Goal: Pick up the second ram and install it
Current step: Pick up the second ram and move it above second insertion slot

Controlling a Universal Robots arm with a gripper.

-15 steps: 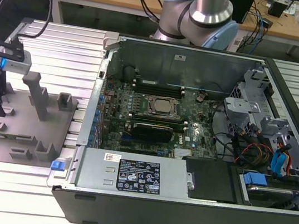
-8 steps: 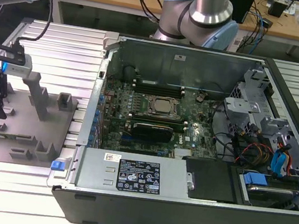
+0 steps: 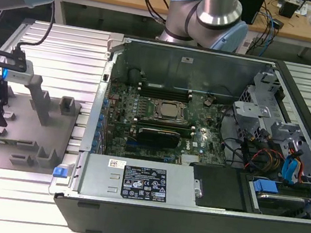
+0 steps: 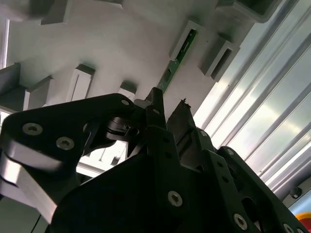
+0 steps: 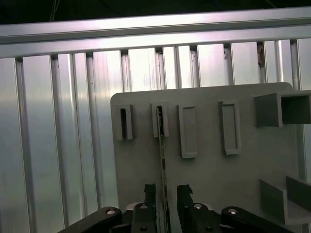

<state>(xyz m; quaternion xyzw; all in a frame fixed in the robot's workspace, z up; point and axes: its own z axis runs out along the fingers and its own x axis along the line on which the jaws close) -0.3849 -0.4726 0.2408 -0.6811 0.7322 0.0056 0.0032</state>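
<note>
Green and seen edge-on, the second ram stands upright in a narrow slot of a grey fixture plate. One end sits in a raised grey holder and the other reaches towards the gripper. In both wrist views the gripper is parted, with one dark finger on each side of the stick. The first wrist view shows a thin gap on both sides, so the gripper straddles the ram without clamping it.

In the exterior view the fixture plate lies on the ribbed aluminium bench at the exterior view's left. Just beside it, towards the exterior view's right, is the open computer case, with its green motherboard exposed. The arm's dark wrist hangs over the plate's left edge.
</note>
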